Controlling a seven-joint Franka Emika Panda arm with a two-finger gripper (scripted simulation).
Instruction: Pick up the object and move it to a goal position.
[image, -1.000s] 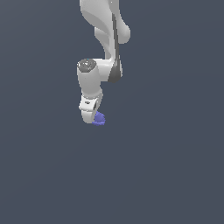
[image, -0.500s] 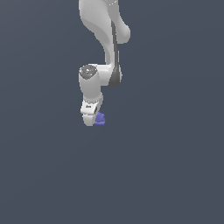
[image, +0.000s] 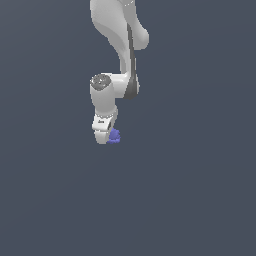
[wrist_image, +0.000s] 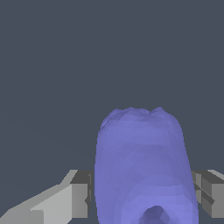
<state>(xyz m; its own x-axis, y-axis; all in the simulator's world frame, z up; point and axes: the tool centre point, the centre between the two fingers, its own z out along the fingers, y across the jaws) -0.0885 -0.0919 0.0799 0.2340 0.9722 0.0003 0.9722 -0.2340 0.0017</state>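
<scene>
- Since a second ago the arm (image: 117, 60) has barely shifted: its wrist sits slightly lower in the exterior view than it did then, and the blob still rides at the tip of the hand.
- The arm is white, comes down from the top of the exterior view, bends at a grey-capped joint and ends pointing downward.
- The ground (image: 190, 190) is a plain dark grey-blue surface filling both views; no container of any kind shows on it.
- The gripper (image: 104, 135) hangs below the wrist, a white block with a small dark mark on its face.
- The fingers (wrist_image: 78, 192) appear in the wrist view as grey and white blocks on either side of the blob, pressed against its flanks, closed as far as the blob lets them and holding it.
- The blob (image: 114, 136) is blue-violet, matte and lumpy, nearly filling the space between the fingers; in the exterior view it shows on the gripper's side toward the exterior view's right, at its lower end.
- Whether the blob touches the ground or is lifted off it, I cannot tell.
</scene>
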